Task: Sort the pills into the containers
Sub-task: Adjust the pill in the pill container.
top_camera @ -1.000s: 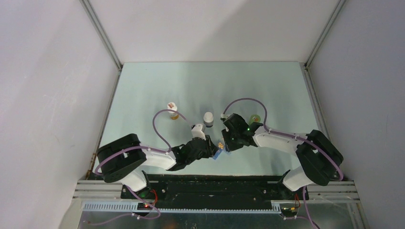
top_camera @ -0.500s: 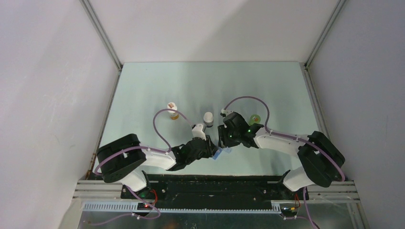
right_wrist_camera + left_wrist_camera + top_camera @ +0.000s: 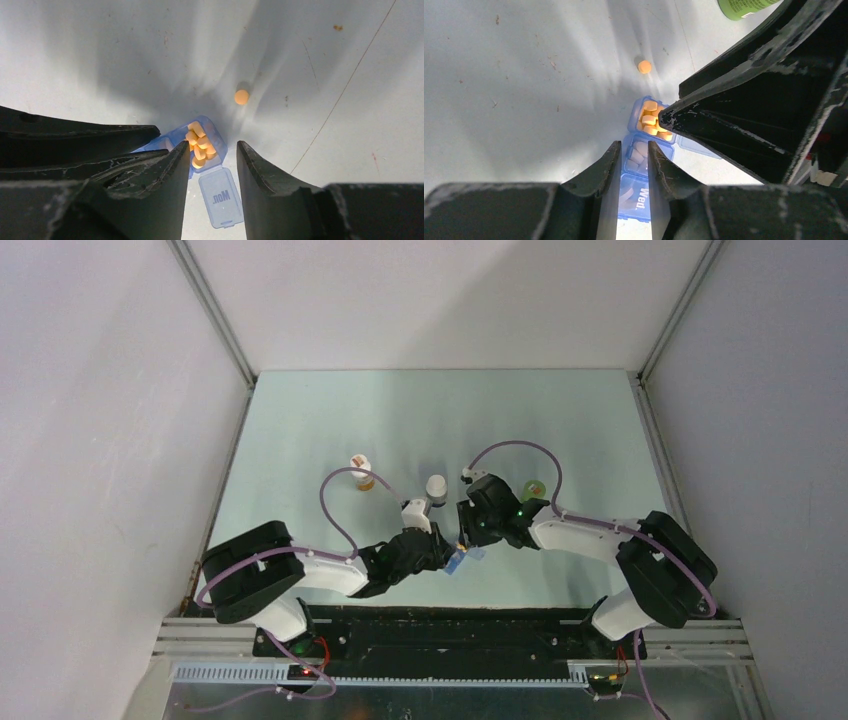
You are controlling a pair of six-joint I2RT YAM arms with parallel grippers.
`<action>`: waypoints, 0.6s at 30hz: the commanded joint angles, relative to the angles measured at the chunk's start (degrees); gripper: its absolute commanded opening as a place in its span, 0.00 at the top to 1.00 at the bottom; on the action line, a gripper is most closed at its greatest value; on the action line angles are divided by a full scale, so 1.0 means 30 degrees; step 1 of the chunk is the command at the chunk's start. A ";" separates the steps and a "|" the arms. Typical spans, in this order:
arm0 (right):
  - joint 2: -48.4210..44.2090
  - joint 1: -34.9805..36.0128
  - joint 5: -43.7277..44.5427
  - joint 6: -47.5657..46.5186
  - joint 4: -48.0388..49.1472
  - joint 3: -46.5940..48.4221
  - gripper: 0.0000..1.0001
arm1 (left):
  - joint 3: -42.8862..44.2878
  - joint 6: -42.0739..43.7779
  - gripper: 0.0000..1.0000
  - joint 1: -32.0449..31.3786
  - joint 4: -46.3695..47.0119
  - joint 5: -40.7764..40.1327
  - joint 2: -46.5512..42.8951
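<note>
The translucent blue pill box (image 3: pixel 636 202) lies near the table's front edge, and my left gripper (image 3: pixel 634 145) is shut on its long sides. Its row of containers runs at a slant, away from me and to the right. The end one (image 3: pixel 218 136) is open and heaped with several orange pills (image 3: pixel 199 142); its "Mon." lid (image 3: pixel 221 197) lies flat on the table. My right gripper (image 3: pixel 213 144) hangs open over that end, with the lid showing between its fingers. One loose pill (image 3: pixel 241 96) lies on the table just beyond the box. In the top view both grippers meet over the box (image 3: pixel 458 562).
Behind the grippers stand an amber white-capped bottle (image 3: pixel 361 472), a grey white-capped bottle (image 3: pixel 436 488) and a green bottle (image 3: pixel 532 490). The right gripper's black finger (image 3: pixel 749 100) crowds the box's right side in the left wrist view.
My right gripper has shifted left and forward, over the open end of the pill box. The left arm has stayed in place at the box.
</note>
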 commanded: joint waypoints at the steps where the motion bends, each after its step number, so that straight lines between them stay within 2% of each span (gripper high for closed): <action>1: 0.0450 -0.0033 0.0551 -0.1215 -0.0204 0.0182 0.55 | -0.0068 0.1044 0.73 0.0035 -0.3186 -0.0967 0.0428; 9: 0.0465 0.0012 0.0794 -0.2369 -0.1339 0.0593 0.55 | 0.0038 0.0980 0.73 0.0031 -0.3495 -0.1124 0.0450; 18: -0.0371 -0.0269 0.1114 -0.2879 -0.2130 0.0596 0.67 | -0.0017 0.0881 0.74 0.0035 -0.3546 -0.1275 0.0410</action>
